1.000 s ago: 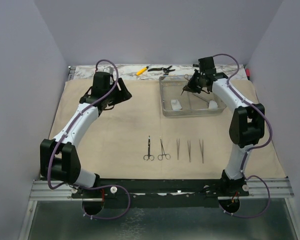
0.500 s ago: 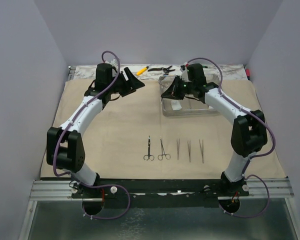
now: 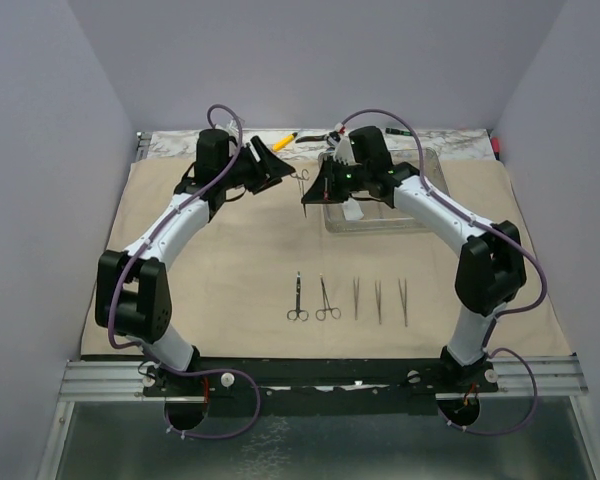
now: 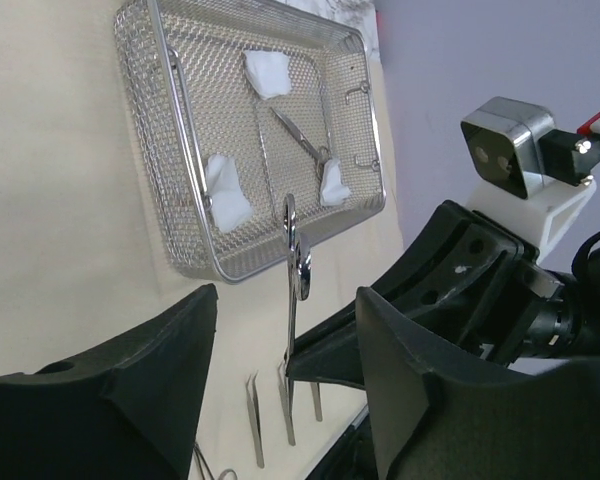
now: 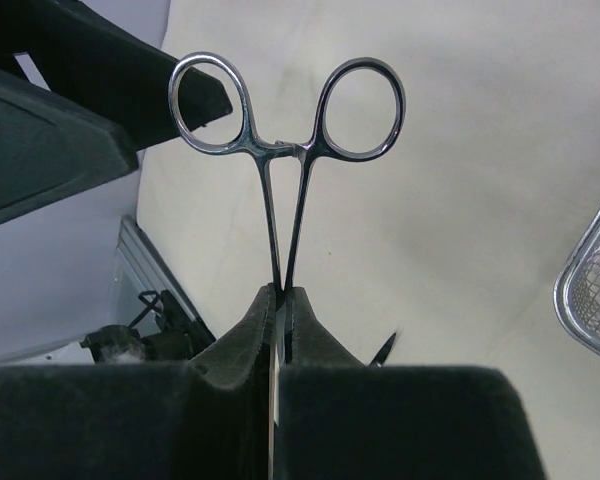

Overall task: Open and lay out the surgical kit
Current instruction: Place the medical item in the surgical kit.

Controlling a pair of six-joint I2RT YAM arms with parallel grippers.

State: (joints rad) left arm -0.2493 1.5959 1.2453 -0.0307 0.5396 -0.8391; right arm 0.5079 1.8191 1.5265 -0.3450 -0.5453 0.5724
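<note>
Right claw (image 5: 280, 300) shut on the clamp (image 5: 283, 150) by its tips; the long axis points, rings first, at your left claw (image 4: 285, 295) (wide open, empty), apparently just short of it.

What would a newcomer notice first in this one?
A small steel ring-handled clamp sticks out rings-first from the shut right claw in mid-air, facing the open left claw. Beyond it, a rectangular wire-mesh tray holds three white gauze pieces. Five slim steel instruments lie in a row on the large beige cloth.
</note>
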